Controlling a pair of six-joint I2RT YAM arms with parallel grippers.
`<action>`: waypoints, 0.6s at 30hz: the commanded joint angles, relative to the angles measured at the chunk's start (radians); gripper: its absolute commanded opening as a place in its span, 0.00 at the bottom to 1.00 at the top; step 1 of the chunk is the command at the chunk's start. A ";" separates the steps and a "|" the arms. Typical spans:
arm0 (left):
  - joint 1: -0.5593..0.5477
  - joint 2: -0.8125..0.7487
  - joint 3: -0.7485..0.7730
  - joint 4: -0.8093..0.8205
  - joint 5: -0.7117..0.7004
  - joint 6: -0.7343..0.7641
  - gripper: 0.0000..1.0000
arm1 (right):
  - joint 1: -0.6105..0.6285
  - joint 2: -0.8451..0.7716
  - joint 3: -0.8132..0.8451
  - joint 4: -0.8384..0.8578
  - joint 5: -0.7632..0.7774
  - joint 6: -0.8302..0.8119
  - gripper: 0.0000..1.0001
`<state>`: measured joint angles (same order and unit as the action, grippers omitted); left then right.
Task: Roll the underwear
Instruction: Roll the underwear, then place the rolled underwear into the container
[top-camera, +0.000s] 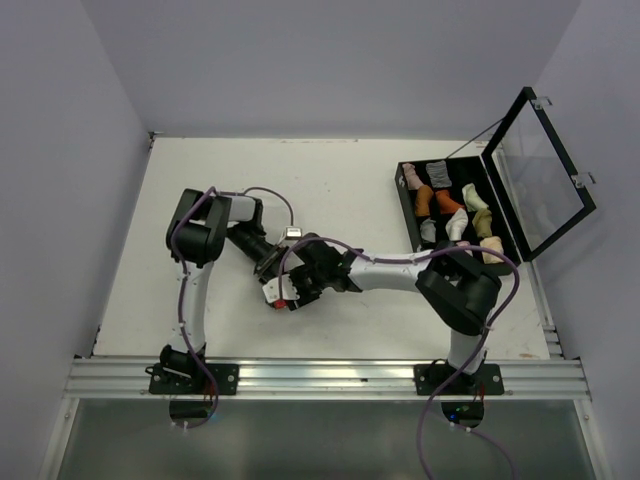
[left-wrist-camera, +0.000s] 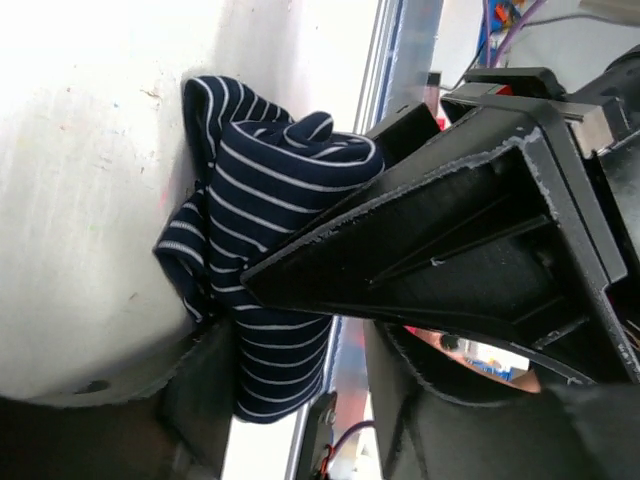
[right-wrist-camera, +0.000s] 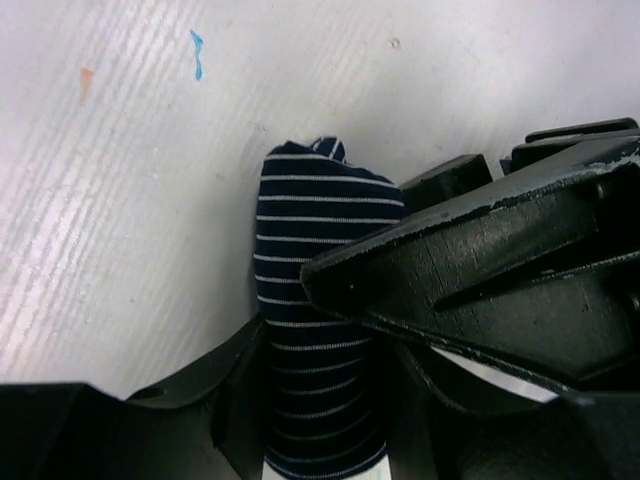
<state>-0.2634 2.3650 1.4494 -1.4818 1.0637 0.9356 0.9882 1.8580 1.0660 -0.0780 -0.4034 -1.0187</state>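
Note:
The underwear (left-wrist-camera: 270, 200), navy with thin white stripes, is a rolled bundle on the white table (left-wrist-camera: 80, 200). It also shows in the right wrist view (right-wrist-camera: 320, 250), standing as a tight roll. In the top view both grippers meet over it near the table's front middle and hide it. My left gripper (left-wrist-camera: 300, 400) is open around it: the cloth lies against one finger (left-wrist-camera: 200, 400), with a gap to the other. My right gripper (right-wrist-camera: 320, 400) is shut on the roll's near end. Each wrist view shows the other gripper's finger lying across the roll.
An open black case (top-camera: 406, 200) with several rolled pieces in compartments stands at the back right, its clear lid (top-camera: 545, 170) raised. The aluminium rail (top-camera: 320, 375) runs along the near edge. The arms' cables loop above the table.

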 joint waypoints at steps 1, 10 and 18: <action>0.010 -0.022 -0.012 0.202 0.035 0.019 0.59 | 0.015 0.030 0.031 -0.232 -0.121 0.055 0.00; 0.150 -0.263 0.009 0.512 -0.169 -0.225 1.00 | -0.023 -0.057 -0.035 -0.299 -0.120 0.184 0.00; 0.193 -0.601 -0.058 0.877 -0.389 -0.330 1.00 | -0.215 -0.019 0.100 -0.333 -0.253 0.478 0.00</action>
<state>-0.0662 1.9121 1.4036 -0.8417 0.7719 0.6628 0.8474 1.8183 1.1030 -0.3389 -0.5842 -0.7074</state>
